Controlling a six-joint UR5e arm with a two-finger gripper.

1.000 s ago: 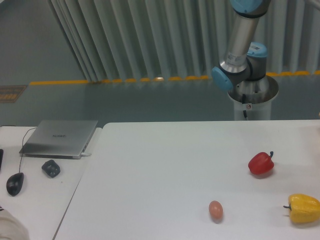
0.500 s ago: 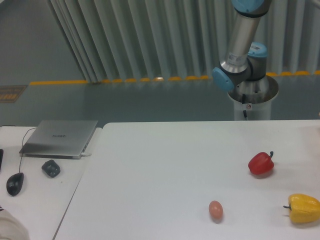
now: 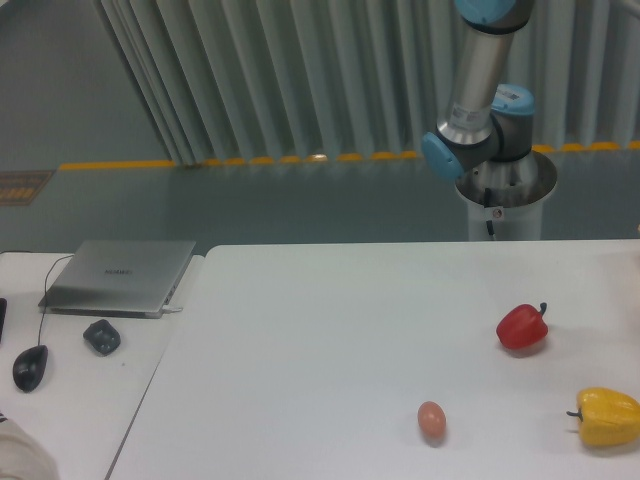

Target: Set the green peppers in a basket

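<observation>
Gripper is out of frame, so its opening and any load can't be told. Only the arm (image 3: 478,90) shows, upper right: grey link rising out the top edge, blue-capped joints above its pedestal behind the table (image 3: 330,330). No green pepper or basket visible anywhere in frame. On the table: one red pepper (image 3: 523,327) at right, one yellow pepper (image 3: 607,416) lower right, one egg (image 3: 431,419) bottom centre. Left desk: one laptop (image 3: 120,276), one mouse (image 3: 30,367).

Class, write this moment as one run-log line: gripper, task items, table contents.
gripper: out of view | green pepper, basket: not visible | table: red pepper, yellow pepper, egg
</observation>
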